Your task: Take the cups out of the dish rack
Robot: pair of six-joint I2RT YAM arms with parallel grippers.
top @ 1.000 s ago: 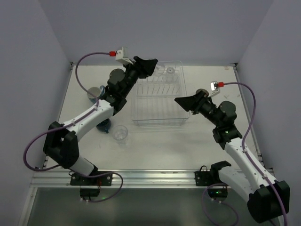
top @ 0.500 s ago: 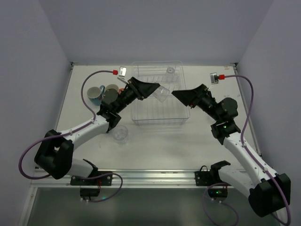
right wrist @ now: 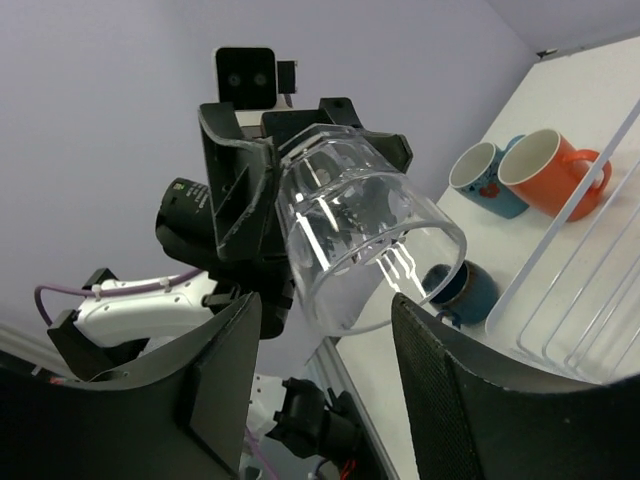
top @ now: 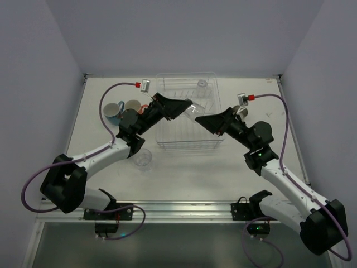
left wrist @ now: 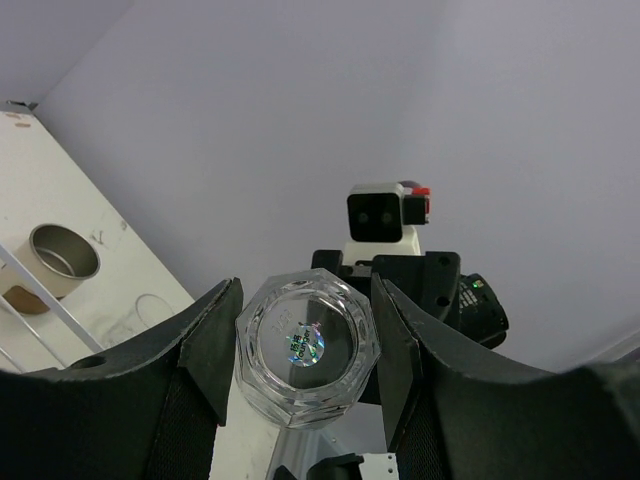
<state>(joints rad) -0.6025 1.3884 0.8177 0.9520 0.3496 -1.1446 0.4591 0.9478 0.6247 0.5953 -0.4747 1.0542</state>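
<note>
My left gripper (top: 186, 106) is shut on a clear tumbler (top: 193, 110) and holds it tilted above the dish rack (top: 189, 139). In the left wrist view the tumbler's faceted base (left wrist: 307, 350) sits between my left gripper's (left wrist: 307, 292) fingers. My right gripper (top: 198, 119) is open, its tips just by the tumbler's open rim. In the right wrist view the tumbler (right wrist: 365, 235) points mouth-first at my right gripper (right wrist: 328, 305), its rim between the spread fingers without touching. Another clear tumbler (top: 201, 84) stands at the rack's back.
A blue mug (top: 113, 110) and an orange mug (top: 133, 106) stand left of the rack, also in the right wrist view (right wrist: 485, 180) (right wrist: 545, 170). A dark blue cup (right wrist: 460, 290) sits under the left arm. A clear tumbler (top: 143, 159) stands at front left. A brown handleless cup (left wrist: 62, 255) stands right of the rack.
My left gripper has carried the clear tumbler above the rack toward its front. My right gripper has swung left and come up to the tumbler's rim.
</note>
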